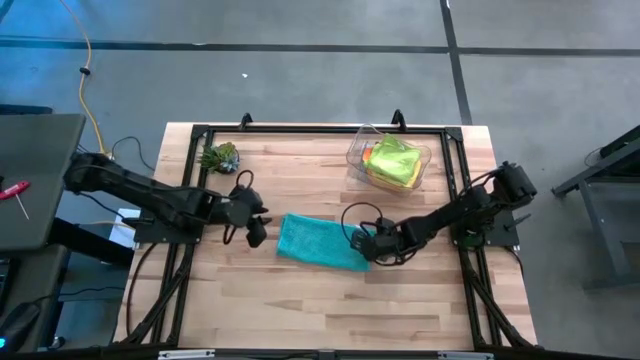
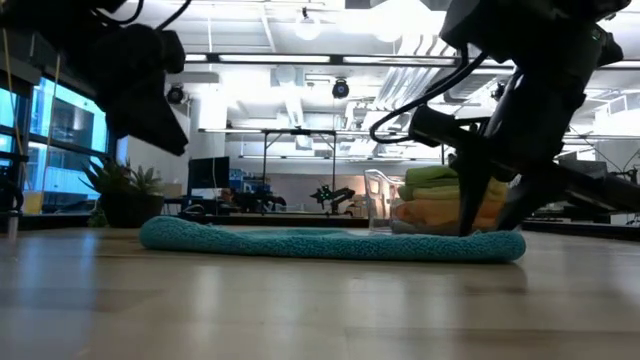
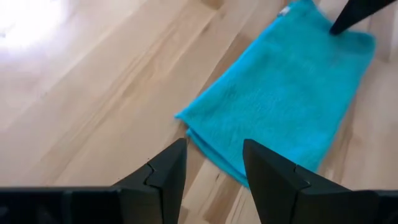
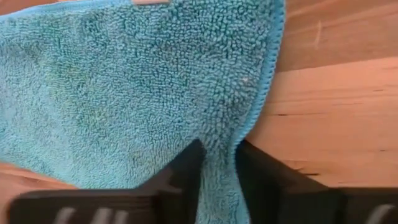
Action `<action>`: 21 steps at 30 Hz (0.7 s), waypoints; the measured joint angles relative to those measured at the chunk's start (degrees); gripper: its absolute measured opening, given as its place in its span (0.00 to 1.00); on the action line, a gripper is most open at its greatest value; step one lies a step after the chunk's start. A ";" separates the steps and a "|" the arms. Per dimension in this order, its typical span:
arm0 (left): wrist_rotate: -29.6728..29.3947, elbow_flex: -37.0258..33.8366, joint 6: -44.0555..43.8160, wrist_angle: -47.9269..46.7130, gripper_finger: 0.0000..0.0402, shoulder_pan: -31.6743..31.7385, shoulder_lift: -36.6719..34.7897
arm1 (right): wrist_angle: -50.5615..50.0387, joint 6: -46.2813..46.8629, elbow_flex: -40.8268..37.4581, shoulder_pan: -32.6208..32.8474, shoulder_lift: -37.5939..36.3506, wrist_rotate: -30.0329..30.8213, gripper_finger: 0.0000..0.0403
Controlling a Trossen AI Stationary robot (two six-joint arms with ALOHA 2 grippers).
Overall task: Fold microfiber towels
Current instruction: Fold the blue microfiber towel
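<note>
From above, the soft teal microfiber towel (image 1: 320, 241), folded into a rectangle, lies flat near the middle of the pale wooden slatted table (image 1: 300, 310), with an arm at each short end. That overhead view also shows the clear plastic bin (image 1: 388, 158) at the table's far right, with a lime green cloth (image 1: 396, 160) on top and a bit of orange cloth (image 1: 371, 155) at its edge, and the small green spiky plant (image 1: 220, 156) at the far left. From table height the teal towel reads as a low, thick strip, and the bin behind it shows its stack from the side: green over yellow over orange. The left gripper (image 1: 256, 231) sits just off the towel's left end; its own camera shows the two dark fingers (image 3: 163, 180) partly apart above bare wood, the towel's near corner just ahead, nothing between them. The right gripper (image 1: 361, 243) is at the towel's right end; its wrist camera shows what no other view does, the fingers (image 4: 183, 168) drawn close together with the towel's stitched edge between them.
</note>
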 joint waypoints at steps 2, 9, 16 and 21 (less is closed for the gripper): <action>-0.02 0.00 0.14 0.17 0.37 0.39 -1.15 | -0.96 -0.13 0.00 0.41 0.13 0.71 0.14; -0.04 0.00 0.93 0.15 0.37 2.05 -5.30 | -4.11 -2.18 -0.09 2.69 -0.65 1.49 0.02; -0.06 0.00 0.30 0.60 0.37 3.46 -6.80 | -13.69 1.66 -1.52 6.01 -4.93 3.79 0.01; 0.43 0.00 -0.17 0.79 0.37 3.48 -6.80 | -27.49 1.56 -2.75 7.03 -11.09 2.15 0.00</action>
